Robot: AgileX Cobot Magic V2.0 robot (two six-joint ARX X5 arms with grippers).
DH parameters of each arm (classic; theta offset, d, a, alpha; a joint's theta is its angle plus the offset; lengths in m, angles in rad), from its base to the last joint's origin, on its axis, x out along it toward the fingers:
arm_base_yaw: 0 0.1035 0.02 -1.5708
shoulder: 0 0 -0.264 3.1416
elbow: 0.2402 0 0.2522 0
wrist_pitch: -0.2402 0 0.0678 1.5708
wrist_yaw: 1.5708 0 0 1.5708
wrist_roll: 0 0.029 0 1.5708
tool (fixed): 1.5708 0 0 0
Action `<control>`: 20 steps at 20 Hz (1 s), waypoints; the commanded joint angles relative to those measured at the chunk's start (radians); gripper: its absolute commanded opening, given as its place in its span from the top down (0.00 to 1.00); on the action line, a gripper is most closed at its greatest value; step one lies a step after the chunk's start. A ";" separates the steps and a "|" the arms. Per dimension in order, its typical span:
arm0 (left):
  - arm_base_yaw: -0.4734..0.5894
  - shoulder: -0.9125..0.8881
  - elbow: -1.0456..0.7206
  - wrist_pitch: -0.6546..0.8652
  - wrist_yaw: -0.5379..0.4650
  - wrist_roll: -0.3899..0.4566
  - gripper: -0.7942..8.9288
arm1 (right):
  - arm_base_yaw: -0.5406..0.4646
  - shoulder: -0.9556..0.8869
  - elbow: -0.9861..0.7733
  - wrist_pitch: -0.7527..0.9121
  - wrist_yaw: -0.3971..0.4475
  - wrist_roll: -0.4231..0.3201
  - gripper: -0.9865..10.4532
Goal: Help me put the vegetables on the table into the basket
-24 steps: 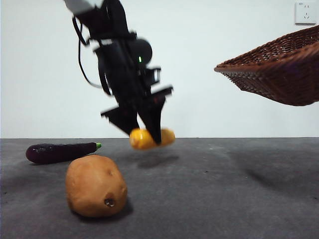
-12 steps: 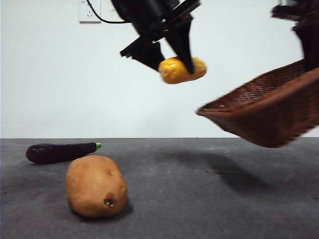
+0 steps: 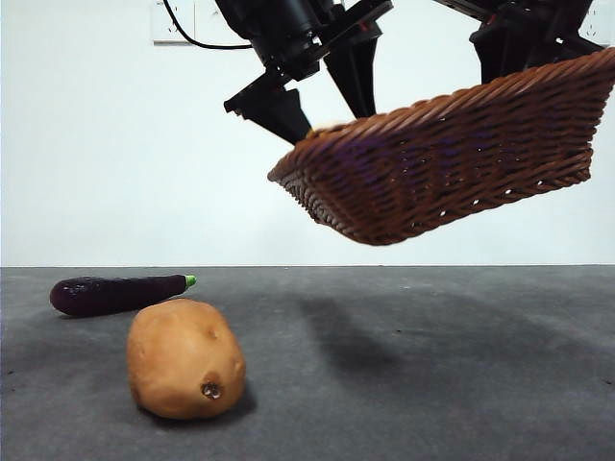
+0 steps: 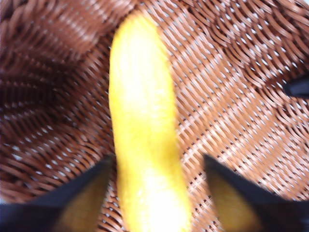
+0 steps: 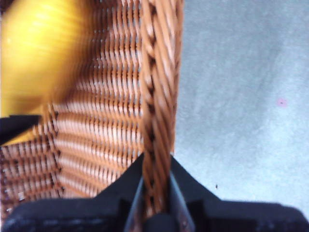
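The wicker basket (image 3: 452, 163) hangs tilted in the air above the table (image 3: 432, 365). My right gripper (image 3: 524, 62) is shut on its braided rim (image 5: 159, 72), as the right wrist view (image 5: 157, 169) shows. My left gripper (image 3: 332, 120) is just above the basket's low end. In the left wrist view its jaws (image 4: 157, 162) stand apart, with a gap beside the yellow corn (image 4: 145, 145) over the basket's weave (image 4: 231, 96). The corn shows blurred in the right wrist view (image 5: 38, 53). The purple eggplant (image 3: 115, 293) and the tan potato (image 3: 185, 358) lie on the table at the left.
A white wall with a socket (image 3: 173, 19) stands behind the table. The basket casts a shadow on the table's middle (image 3: 356, 346).
The basket has swung left and up under the left gripper, and now hides the corn in the front view. The left gripper stayed high. The eggplant and potato have not moved.
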 commanded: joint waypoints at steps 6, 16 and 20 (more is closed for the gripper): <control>0.008 -0.029 -0.005 -0.140 -0.097 0.122 0.23 | 0.002 0.004 -0.003 0.007 0.033 0.000 0.93; 0.001 -0.269 -0.053 -0.397 -0.095 0.222 0.23 | -0.013 0.005 -0.003 0.040 0.038 -0.008 0.93; -0.013 -0.415 -0.344 -0.301 -0.097 0.209 0.23 | -0.038 0.005 -0.003 0.034 0.042 -0.025 0.93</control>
